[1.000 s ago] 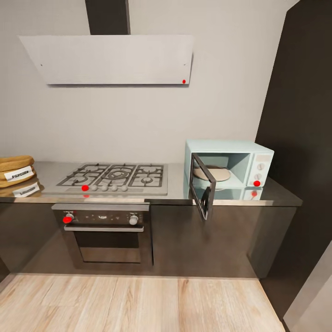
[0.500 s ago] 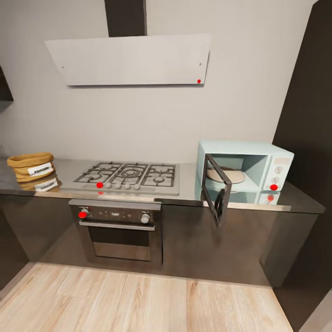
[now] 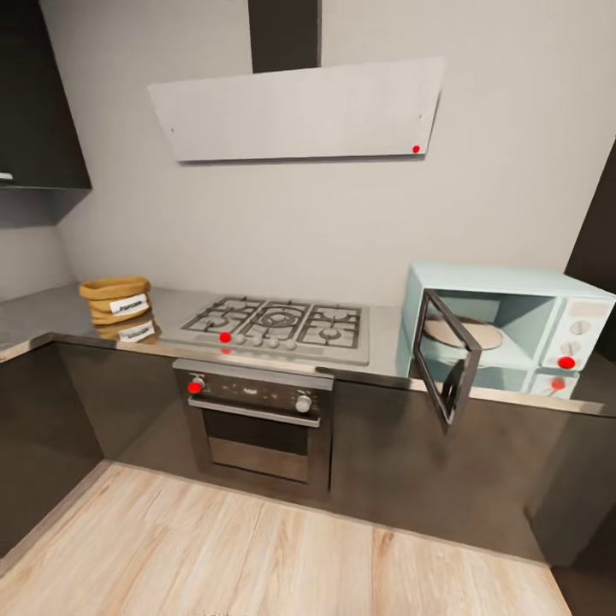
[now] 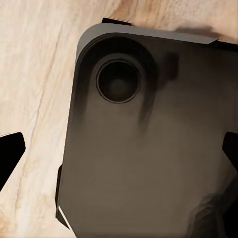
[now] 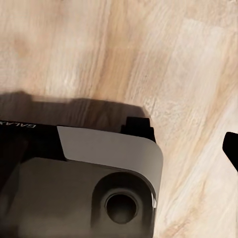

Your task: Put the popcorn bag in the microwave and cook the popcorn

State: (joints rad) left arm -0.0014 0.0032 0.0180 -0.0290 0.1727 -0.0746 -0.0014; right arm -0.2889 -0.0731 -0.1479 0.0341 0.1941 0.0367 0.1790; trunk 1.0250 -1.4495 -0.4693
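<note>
The popcorn bag (image 3: pixel 115 299), a squat tan sack with a white label, stands on the grey countertop (image 3: pixel 385 329) at its left end, near the corner. At the right end sits the pale blue microwave (image 3: pixel 547 295). Its dark glass door (image 3: pixel 445 358) hangs open toward the room, and a round plate lies inside. In the left wrist view my left gripper (image 4: pixel 119 148) is open above my own dark base and the wooden floor, with a dark fingertip (image 4: pixel 10 154) at each side edge. My right gripper (image 5: pixel 119 148) hangs over the floor too, one fingertip (image 5: pixel 232 146) showing at the frame's edge.
A gas hob (image 3: pixel 278 325) lies between bag and microwave, over a built-in steel oven (image 3: pixel 257 419). A grey extractor hood (image 3: pixel 299 111) hangs above. The counter turns a corner at the left under a dark wall cabinet (image 3: pixel 43 94). Wooden floor (image 3: pixel 257 556) stretches before the cabinets.
The whole head picture has swung leftward, so the camera moved: bag, hob and microwave now sit further right in the frame. None of the things themselves moved.
</note>
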